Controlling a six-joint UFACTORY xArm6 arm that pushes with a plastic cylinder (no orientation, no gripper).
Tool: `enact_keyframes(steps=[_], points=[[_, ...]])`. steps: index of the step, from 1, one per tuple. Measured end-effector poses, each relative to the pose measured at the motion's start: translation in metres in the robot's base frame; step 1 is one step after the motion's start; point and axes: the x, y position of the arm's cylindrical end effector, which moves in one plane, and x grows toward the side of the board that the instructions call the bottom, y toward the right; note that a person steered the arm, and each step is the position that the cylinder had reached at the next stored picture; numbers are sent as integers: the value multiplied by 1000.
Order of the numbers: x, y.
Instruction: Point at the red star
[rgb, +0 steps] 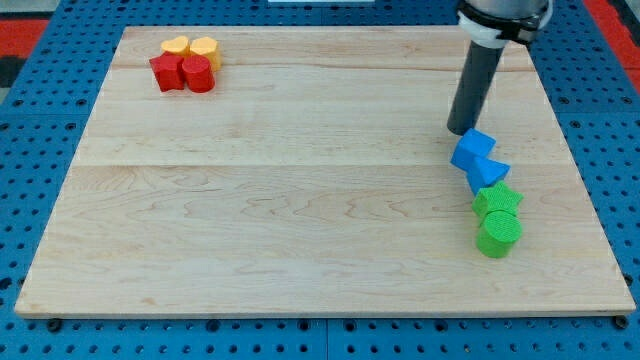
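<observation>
1. Presently my tip (461, 130) is resting at the view's right, just touching the blue cube (472, 151); being a bare rod, it is pinching nothing.
2. Below it, a second blue block (489, 173) and two green blocks (497, 218) are trailing down.
3. Far off at the top left, the red star (166, 72) is sitting against a red cylinder (198, 74) and two yellow blocks (190, 47).
4. Overshooting risks shoving the star or scattering that cluster.

My tip (460, 130) just above the blue cube (472, 151) at the view's right, red star (166, 72) far off at top left, touching the red cylinder (198, 75)
</observation>
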Motion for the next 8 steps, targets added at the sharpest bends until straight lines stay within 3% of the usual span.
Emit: enact_keyframes(steps=[2,4,6,8], points=[[0,-5],[-35,-40],[-12,-142],[-7,-306]])
